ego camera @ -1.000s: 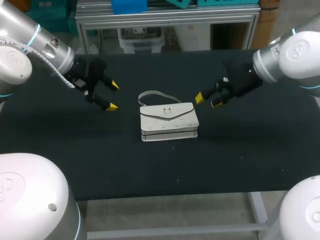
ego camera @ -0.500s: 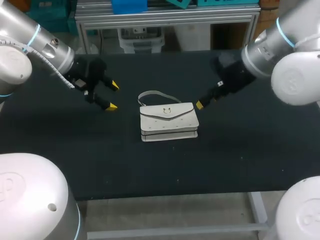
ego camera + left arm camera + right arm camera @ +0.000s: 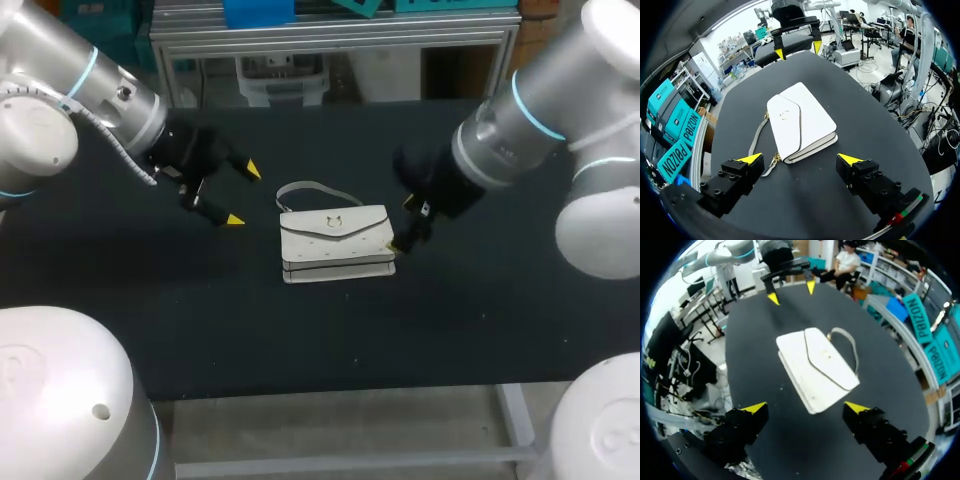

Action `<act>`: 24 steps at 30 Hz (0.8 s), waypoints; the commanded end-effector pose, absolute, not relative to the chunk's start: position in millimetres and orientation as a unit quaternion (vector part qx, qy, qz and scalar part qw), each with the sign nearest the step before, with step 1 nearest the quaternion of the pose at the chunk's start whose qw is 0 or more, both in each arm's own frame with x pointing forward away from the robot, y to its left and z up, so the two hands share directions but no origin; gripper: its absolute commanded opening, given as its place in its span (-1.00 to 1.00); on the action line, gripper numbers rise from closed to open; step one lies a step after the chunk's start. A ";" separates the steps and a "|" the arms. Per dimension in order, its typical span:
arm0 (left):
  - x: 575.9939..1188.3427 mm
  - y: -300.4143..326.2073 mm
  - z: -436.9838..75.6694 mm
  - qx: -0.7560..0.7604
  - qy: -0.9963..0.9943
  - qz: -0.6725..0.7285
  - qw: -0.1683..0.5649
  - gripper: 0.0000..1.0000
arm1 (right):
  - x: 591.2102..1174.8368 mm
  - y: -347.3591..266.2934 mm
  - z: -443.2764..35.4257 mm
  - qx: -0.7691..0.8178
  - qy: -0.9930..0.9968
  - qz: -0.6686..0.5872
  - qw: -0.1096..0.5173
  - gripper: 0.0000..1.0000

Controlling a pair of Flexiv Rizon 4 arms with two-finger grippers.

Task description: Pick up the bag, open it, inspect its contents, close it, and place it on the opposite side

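Observation:
A white flap bag [image 3: 336, 242] with a grey strap [image 3: 305, 190] lies flat in the middle of the black table [image 3: 300, 330], flap shut. My left gripper [image 3: 241, 195] hovers open just left of the strap, apart from the bag. My right gripper [image 3: 401, 225] stands open at the bag's right end, very close to it. In the left wrist view the bag [image 3: 800, 121] lies ahead of my open left gripper [image 3: 800, 159], with the right gripper [image 3: 797, 48] beyond it. The right wrist view has the bag [image 3: 816, 367] ahead of the open right gripper [image 3: 806, 407], the left gripper [image 3: 792, 292] across from it.
The black table surface [image 3: 850, 100] carries nothing besides the bag. Its front edge [image 3: 340, 392] runs below the bag, its far edge [image 3: 320, 104] behind it.
My right arm has swung in, bringing its gripper from beside the bag to the bag's right end. My left gripper has shifted slightly right toward the strap.

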State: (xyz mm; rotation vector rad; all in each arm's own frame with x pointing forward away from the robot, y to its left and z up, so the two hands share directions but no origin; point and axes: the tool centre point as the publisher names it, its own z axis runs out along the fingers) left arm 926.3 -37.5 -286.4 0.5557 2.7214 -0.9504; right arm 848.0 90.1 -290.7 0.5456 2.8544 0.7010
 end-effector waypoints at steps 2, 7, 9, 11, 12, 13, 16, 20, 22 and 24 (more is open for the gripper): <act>927.4 -53.1 -285.1 0.212 0.907 -0.346 0.109 1.00 | 830.3 87.4 -298.8 0.064 0.953 0.193 0.224 1.00; 927.4 -53.1 -285.1 0.212 0.907 -0.346 0.109 1.00 | 828.1 89.8 -303.0 0.027 0.957 0.204 0.205 1.00; 927.4 -53.1 -285.1 0.212 0.907 -0.346 0.109 1.00 | 828.1 89.8 -303.0 0.027 0.957 0.204 0.205 1.00; 927.4 -53.1 -285.1 0.212 0.907 -0.346 0.109 1.00 | 828.1 89.8 -303.0 0.027 0.957 0.204 0.205 1.00; 927.4 -53.1 -285.1 0.212 0.907 -0.346 0.109 1.00 | 828.1 89.8 -303.0 0.027 0.957 0.204 0.205 1.00; 927.4 -53.1 -285.1 0.212 0.907 -0.346 0.109 1.00 | 828.1 89.8 -303.0 0.027 0.957 0.204 0.205 1.00; 927.7 -57.1 -288.6 0.212 0.908 -0.337 0.127 1.00 | 830.3 96.0 -303.6 0.003 0.957 0.189 0.220 1.00; 931.5 -64.0 -297.4 0.239 0.899 -0.336 0.147 1.00 | 829.1 107.7 -311.8 -0.001 0.948 0.148 0.283 1.00; 932.0 -66.3 -300.1 0.249 0.897 -0.335 0.145 1.00 | 827.1 112.2 -318.5 -0.003 0.944 0.111 0.311 1.00; 933.0 -69.5 -301.8 0.258 0.896 -0.329 0.151 1.00 | 826.7 115.8 -322.8 0.000 0.942 0.086 0.324 1.00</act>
